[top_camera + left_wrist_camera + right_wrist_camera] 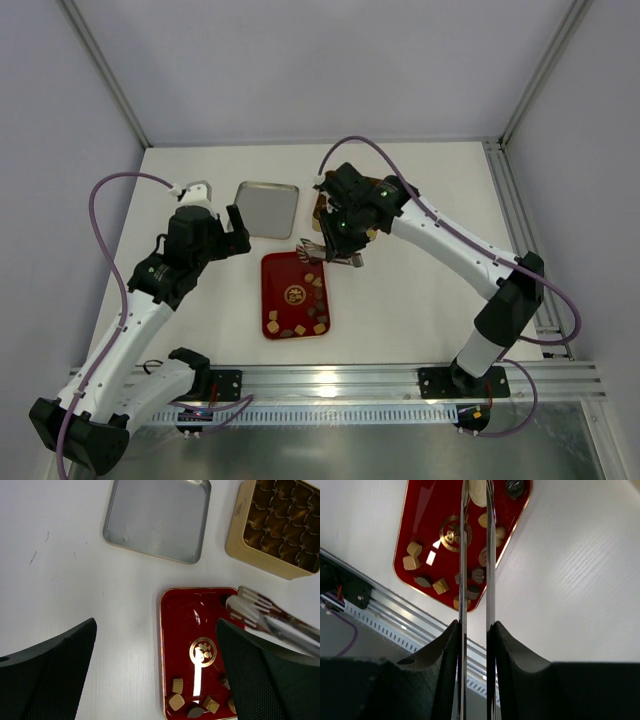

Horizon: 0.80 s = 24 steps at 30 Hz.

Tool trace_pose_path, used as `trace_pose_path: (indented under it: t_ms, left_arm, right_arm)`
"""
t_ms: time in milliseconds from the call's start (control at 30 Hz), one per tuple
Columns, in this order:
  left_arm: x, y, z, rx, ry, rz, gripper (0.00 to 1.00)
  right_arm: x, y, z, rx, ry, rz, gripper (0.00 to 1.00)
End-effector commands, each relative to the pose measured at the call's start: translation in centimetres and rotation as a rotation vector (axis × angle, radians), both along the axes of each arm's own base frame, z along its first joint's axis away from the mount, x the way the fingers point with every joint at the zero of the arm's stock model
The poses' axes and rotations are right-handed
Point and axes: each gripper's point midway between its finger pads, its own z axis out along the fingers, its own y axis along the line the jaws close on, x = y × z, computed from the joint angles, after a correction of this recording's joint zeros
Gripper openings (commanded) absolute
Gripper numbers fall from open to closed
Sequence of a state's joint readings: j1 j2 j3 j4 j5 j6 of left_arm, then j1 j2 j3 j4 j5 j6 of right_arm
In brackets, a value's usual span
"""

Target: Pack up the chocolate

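The chocolate (312, 292) lies as small tan cubes and dark lumps on a flat red tray (280, 282), mostly along its near end (176, 701) and right side (413, 562). My right gripper (350, 256) (475, 625) is shut on a pair of metal tongs (463, 555). The tongs (260, 612) reach over the tray's far right corner. A larger whitish piece (478, 492) sits between the tong blades near their tips; I cannot tell whether it is pinched or resting on the tray. My left gripper (240, 230) (156, 622) hangs open and empty off to the left of the tray.
A square gold tin (322, 205) (240, 545) with grid compartments stands just beyond the tray, under the right arm. Its silver lid (266, 208) (157, 517) lies flat to the tin's left. An aluminium rail (400, 380) runs along the near table edge.
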<state>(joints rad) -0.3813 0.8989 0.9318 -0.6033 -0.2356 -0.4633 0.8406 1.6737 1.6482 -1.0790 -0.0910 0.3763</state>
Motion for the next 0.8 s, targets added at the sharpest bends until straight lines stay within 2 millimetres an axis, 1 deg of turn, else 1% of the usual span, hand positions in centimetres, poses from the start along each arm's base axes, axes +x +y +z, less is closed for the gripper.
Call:
trace_pose_path:
  t_ms: [0, 33, 67, 133, 167, 200, 233, 267, 300, 333, 367, 400, 433, 467, 500, 533, 567, 733, 767]
  left_arm:
    - [0.4, 0.1, 1.5, -0.016, -0.044, 0.011, 1.00]
    - [0.4, 0.0, 1.4, -0.016, -0.041, 0.008, 1.00]
    - [0.4, 0.0, 1.5, -0.016, -0.042, 0.010, 1.00]
    - [0.4, 0.0, 1.4, -0.015, -0.041, 0.008, 1.00]
    - [0.4, 0.0, 1.5, -0.016, -0.042, 0.008, 1.00]
    - [0.4, -0.1, 1.4, -0.016, -0.042, 0.005, 1.00]
    - [0.4, 0.0, 1.4, -0.015, -0.040, 0.006, 1.00]
    - [0.4, -0.1, 1.4, -0.016, -0.040, 0.005, 1.00]
    - [0.5, -0.1, 1.4, -0.016, -0.039, 0.007, 1.00]
    - [0.5, -0.1, 1.3, -0.015, -0.037, 0.005, 1.00]
    - [0.4, -0.1, 1.2, -0.014, -0.034, 0.005, 1.00]
    - [0.4, -0.1, 1.2, -0.014, -0.036, 0.005, 1.00]
    - [0.5, -0.1, 1.1, -0.015, -0.033, 0.006, 1.00]
    - [0.5, -0.1, 1.2, -0.014, -0.034, 0.007, 1.00]
    - [0.5, -0.1, 1.3, -0.016, -0.037, 0.006, 1.00]
    - [0.5, -0.1, 1.2, -0.013, -0.033, 0.006, 1.00]
    - [0.5, -0.1, 1.1, -0.013, -0.030, 0.007, 1.00]
    - [0.5, 0.0, 1.0, -0.009, -0.030, 0.010, 1.00]
    - [0.5, 0.0, 1.1, -0.010, -0.031, 0.011, 1.00]
  right_arm:
    - [3.2, -0.8, 4.1, 0.087, -0.099, -0.037, 0.34]
    - [4.1, -1.3, 4.5, 0.092, -0.110, -0.053, 0.33]
    - [5.6, -2.0, 5.0, 0.099, -0.125, -0.087, 0.34]
    - [7.2, -2.7, 5.5, 0.108, -0.142, -0.121, 0.34]
    - [8.1, -2.7, 6.2, 0.127, -0.160, -0.133, 0.34]
    - [9.5, -3.5, 6.0, 0.129, -0.159, -0.168, 0.34]
    - [10.2, -3.5, 6.2, 0.147, -0.160, -0.177, 0.34]
    - [11.2, -3.8, 7.1, 0.165, -0.181, -0.194, 0.34]
    - [12.3, -4.2, 6.6, 0.160, -0.172, -0.217, 0.34]
    - [13.1, -4.4, 6.8, 0.167, -0.178, -0.230, 0.34]
    - [13.9, -4.4, 7.8, 0.185, -0.197, -0.236, 0.34]
    - [14.5, -4.4, 7.8, 0.188, -0.198, -0.241, 0.34]
    - [15.4, -4.8, 7.0, 0.174, -0.182, -0.256, 0.34]
    - [16.1, -4.7, 7.5, 0.183, -0.194, -0.261, 0.34]
    - [16.7, -4.8, 7.5, 0.182, -0.196, -0.269, 0.34]
    - [17.5, -5.0, 6.5, 0.170, -0.181, -0.280, 0.34]
    - [18.0, -5.1, 6.7, 0.175, -0.185, -0.286, 0.34]
    - [19.7, -5.4, 4.9, 0.159, -0.166, -0.310, 0.34]
    - [20.0, -5.6, 4.2, 0.152, -0.156, -0.316, 0.34]
